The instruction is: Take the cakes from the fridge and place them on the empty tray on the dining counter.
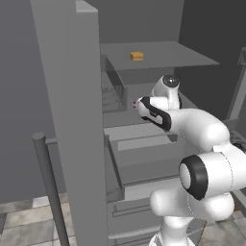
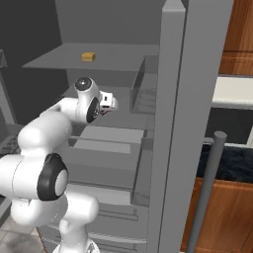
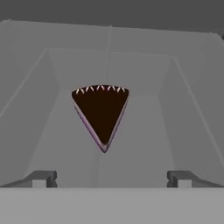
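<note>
Fridge (image 1: 72, 120) is open, doors swung out at both sides of the base views. Arm reaches into the grey interior at mid height.

Gripper (image 3: 111, 177): jaws spread wide, nothing between them. In the hand view both fingertips (image 3: 43, 178) sit at the bottom edge, roughly 7 and 5 o'clock, well apart from each other.

Dark brown wedge slice (image 3: 101, 114) lies flat on a grey fridge shelf (image 3: 144, 144), dead centre of the hand view. Pointed tip aims toward 6 o'clock, i.e. at the gripper; wide crust edge with small pink-white dabs faces 12 o'clock, toward the back wall. Thin pink-purple layer shows along the left edge of the wedge. Slice is ahead of the fingertips, not touching them, lined up with the gap between the jaws.

Orange-tan block (image 1: 136, 56) sits alone on the upper shelf (image 1: 182, 55), one level above the hand. In the left base view it is at about 12 o'clock from the wrist; in the right base view it (image 2: 88, 57) is also near 12 o'clock from the wrist, well apart from the arm.

Lower drawers (image 1: 139, 211) are under the arm.
</note>
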